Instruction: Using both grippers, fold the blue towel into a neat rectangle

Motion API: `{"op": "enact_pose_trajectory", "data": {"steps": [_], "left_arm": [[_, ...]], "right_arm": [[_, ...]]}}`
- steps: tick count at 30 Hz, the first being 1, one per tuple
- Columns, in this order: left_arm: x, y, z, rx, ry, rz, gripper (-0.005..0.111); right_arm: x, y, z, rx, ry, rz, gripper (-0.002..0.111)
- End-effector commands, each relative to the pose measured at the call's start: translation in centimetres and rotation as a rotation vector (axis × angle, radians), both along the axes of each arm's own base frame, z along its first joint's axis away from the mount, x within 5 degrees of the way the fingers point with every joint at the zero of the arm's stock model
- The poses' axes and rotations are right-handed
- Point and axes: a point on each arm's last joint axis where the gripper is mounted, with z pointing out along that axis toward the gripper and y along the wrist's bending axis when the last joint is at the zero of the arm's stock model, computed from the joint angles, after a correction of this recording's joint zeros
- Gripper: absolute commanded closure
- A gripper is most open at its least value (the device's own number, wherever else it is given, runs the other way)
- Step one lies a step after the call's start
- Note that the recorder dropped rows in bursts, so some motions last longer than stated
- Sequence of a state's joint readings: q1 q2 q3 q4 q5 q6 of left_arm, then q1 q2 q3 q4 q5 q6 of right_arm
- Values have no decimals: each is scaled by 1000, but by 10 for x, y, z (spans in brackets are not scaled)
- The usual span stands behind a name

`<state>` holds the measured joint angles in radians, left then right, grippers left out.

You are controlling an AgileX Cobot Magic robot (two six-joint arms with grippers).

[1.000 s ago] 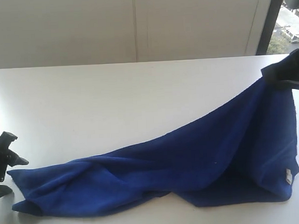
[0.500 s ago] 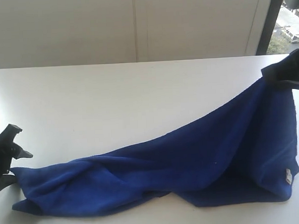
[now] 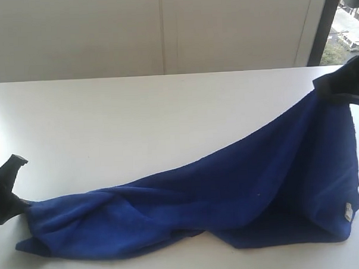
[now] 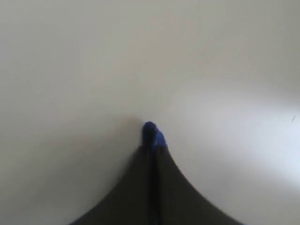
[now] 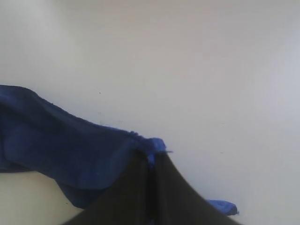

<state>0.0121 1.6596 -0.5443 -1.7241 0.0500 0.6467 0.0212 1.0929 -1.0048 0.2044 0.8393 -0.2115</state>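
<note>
Exterior: blue towel (image 3: 229, 192) stretched across white table (image 3: 137, 112). Low left end at left gripper (image 3: 22, 206), right corner lifted off table by right gripper (image 3: 323, 92). White tag (image 3: 347, 212) near lower right edge.
Left wrist: jaws clenched on blue sliver, likely towel edge; view blurred.
Right wrist: jaws clamped on towel corner, rest draping toward table.

Claw (image 4: 151, 149) tight on blue towel (image 4: 151, 132)
</note>
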Motion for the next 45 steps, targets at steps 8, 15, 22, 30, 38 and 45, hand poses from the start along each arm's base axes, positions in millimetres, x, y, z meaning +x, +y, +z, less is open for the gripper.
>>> {"op": "enact_pose_trajectory", "data": {"steps": [8, 15, 22, 30, 38, 45], "left_arm": [[-6, -11, 38, 83, -262, -324, 107], [-31, -43, 99, 369, -919, -1086, 107], [-56, -44, 76, 441, -800, -1528, 107], [-64, -34, 63, 465, -599, -1646, 79], [-56, -22, 59, 563, -454, -1501, 47], [-45, -18, 74, 668, -483, -1439, 47]], "right_arm": [[0, 1, 0, 0, -12, 7, 108], [0, 1, 0, 0, -12, 7, 108], [0, 1, -1, 2, -9, 8, 108], [0, 1, -1, 2, -9, 8, 108], [0, 1, -1, 2, -9, 8, 108], [0, 1, 0, 2, -13, 7, 108]]}}
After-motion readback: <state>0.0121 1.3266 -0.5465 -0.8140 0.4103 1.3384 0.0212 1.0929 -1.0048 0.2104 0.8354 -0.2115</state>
